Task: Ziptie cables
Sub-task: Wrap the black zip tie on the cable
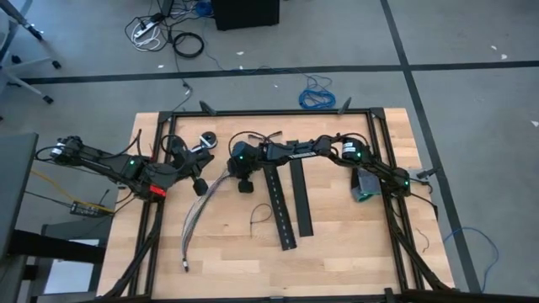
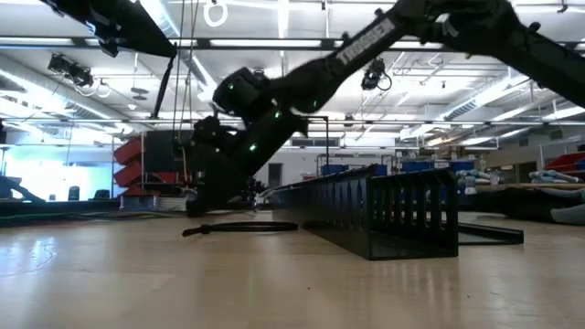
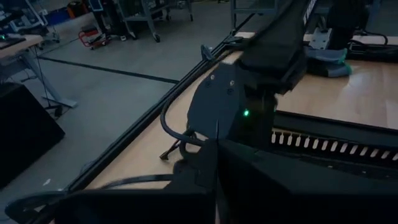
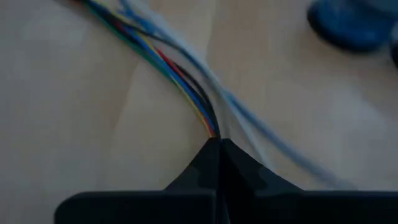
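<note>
Loose bundle of thin grey and coloured wires [image 1: 200,210] lies on the pale wooden table [image 1: 345,244], running from centre toward the near-left. Right gripper [image 4: 214,142] sits at the bundle's upper end, fingers pinched together on the wires. Left gripper [image 1: 199,187] held high above the table, fingers together, holding nothing.

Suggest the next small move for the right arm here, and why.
Probably lift slightly: the right end effector looks shut on the loose bundle of thin multicoloured wires, which otherwise lies flat on the wooden table, leaving no room beneath for a tie.
</note>
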`<action>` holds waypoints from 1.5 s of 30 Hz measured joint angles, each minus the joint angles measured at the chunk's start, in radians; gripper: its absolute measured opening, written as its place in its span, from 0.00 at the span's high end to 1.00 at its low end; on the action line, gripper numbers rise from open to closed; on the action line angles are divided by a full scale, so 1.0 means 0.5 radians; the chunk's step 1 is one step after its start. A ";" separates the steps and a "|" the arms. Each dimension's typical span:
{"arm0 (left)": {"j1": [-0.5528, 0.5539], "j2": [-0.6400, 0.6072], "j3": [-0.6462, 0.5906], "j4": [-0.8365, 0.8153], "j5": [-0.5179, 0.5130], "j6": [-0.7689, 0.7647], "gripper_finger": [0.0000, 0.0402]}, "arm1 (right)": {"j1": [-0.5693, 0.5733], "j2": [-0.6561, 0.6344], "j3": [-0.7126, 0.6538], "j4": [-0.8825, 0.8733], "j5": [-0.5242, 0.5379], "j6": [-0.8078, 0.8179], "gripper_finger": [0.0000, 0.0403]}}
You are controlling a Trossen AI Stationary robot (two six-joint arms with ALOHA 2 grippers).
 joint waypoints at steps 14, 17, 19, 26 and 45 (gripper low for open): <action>0.000 0.000 0.001 0.047 -0.001 0.081 1.00 | 0.237 -0.824 0.000 -0.823 1.072 -0.042 1.00; 0.000 0.000 0.001 0.048 0.000 0.081 1.00 | 0.256 -0.992 0.004 -1.145 1.223 0.090 1.00; 0.000 0.000 0.001 0.045 0.001 0.082 1.00 | 0.256 -1.085 0.003 -1.353 1.276 0.210 1.00; 0.000 0.001 0.001 0.059 0.033 0.118 1.00 | 0.258 -1.294 0.004 -1.923 1.306 0.615 1.00; 0.000 0.000 0.001 0.149 0.116 0.162 1.00 | 0.117 -0.894 0.003 -1.446 0.821 0.047 0.82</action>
